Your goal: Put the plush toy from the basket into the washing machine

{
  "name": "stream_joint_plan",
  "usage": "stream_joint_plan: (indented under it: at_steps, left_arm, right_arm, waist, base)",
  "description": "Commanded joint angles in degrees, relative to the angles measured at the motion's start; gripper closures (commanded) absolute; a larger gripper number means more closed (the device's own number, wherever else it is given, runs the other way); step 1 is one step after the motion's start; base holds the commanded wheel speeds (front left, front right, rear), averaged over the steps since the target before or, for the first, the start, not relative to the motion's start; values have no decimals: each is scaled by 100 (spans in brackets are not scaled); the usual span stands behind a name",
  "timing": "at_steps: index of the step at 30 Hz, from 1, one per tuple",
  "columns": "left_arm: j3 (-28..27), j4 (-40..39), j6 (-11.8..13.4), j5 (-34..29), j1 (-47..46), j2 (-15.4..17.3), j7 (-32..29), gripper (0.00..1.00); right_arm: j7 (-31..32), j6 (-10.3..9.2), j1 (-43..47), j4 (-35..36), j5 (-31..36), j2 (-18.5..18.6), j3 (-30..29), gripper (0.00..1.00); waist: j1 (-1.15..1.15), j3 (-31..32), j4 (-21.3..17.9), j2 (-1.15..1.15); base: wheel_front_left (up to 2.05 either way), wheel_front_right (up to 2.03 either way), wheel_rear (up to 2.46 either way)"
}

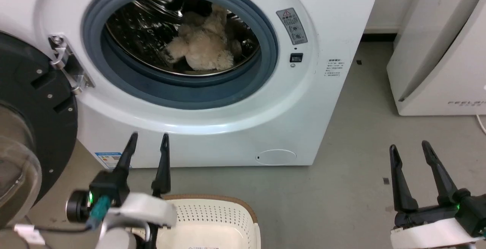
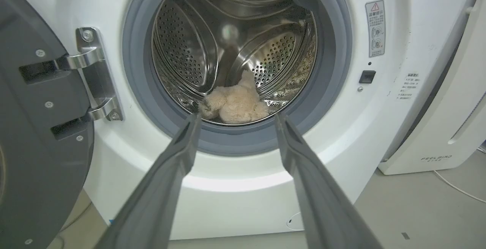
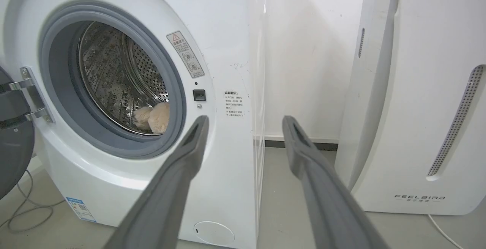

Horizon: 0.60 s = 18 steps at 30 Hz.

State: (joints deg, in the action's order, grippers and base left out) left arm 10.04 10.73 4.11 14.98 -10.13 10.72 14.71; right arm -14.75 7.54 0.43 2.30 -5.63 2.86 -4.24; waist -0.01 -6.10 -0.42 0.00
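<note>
Nearest me, lower left: left gripper (image 1: 149,136), fingers spread, nothing between them. Just right of it: basket (image 1: 207,215), on the floor (image 1: 341,188). Centre: washing machine (image 1: 228,127), door (image 1: 38,101) swung open to its left; plush toy (image 1: 203,46) lying in the steel drum (image 1: 144,25). Lower right: right gripper (image 1: 408,146), fingers spread, gripping nothing, above the floor.

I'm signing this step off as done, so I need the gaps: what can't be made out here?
basket: head view, cut by the bottom edge, partly behind the left forearm; its floor mostly unseen.
plush toy: right wrist view, partly behind the gasket; face unreadable.
door: head view, cut by the left edge.
warning sticker: print too small.
</note>
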Motion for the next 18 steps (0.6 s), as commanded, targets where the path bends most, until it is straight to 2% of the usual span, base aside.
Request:
stream_joint_plan:
  at_steps: [1, 6, 18]
  left_arm:
    - [-77, -137, 52, 35, 208, -80, 29, 0]
    - [-104, -419, 80, -168, 742, -224, 29, 0]
    - [-130, -544, 88, -645, 1160, -477, 29, 0]
  right_arm:
    - [-25, -5, 135, -25, -49, 1, 14, 0]
    - [-25, -5, 241, -71, -72, 1, 33, 0]
    - [-25, -5, 323, -143, -21, 1, 70, 0]
  waist:
    - [1, 57, 34, 0]
    - [1, 170, 69, 0]
    - [1, 234, 122, 0]
  base:
    - [0, 0, 0]
    - [0, 0, 0]
    - [0, 0, 0]
